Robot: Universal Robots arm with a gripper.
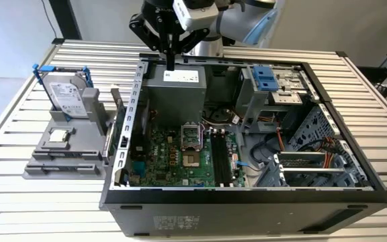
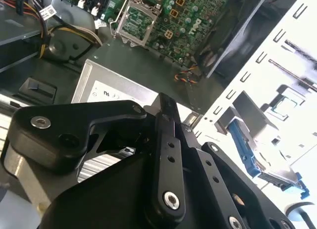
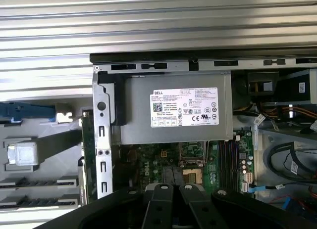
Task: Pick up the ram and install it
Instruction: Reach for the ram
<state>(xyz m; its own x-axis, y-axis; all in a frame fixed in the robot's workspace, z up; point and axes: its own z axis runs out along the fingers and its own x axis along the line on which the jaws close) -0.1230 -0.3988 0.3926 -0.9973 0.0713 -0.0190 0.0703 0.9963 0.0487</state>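
Over the grey power supply (image 1: 175, 96) at one end of the open computer case (image 1: 247, 212), the gripper (image 1: 171, 63) is seen in the exterior view with its dark fingers pressed together into one thin point and nothing clamped between them. The ram (image 1: 115, 108) is found outside the case, stood on edge in the long low slots at the front of the grey holder (image 1: 66, 164) on the exterior view's left, well apart from the gripper. There it is given as a thin dark strip, and in the first wrist view the ram (image 3: 88, 140) is shown edge-on as a long, narrow dark strip (its chips cannot be made out). In the second wrist view the matt black, bolted links of the gripper (image 2: 166, 104) are seen close, with the green motherboard (image 2: 163, 16) and its square metal socket beyond. A silver hard drive (image 1: 68, 96) in a blue frame is held upright on the holder, and everything is set on a ribbed white table (image 1: 18, 201)
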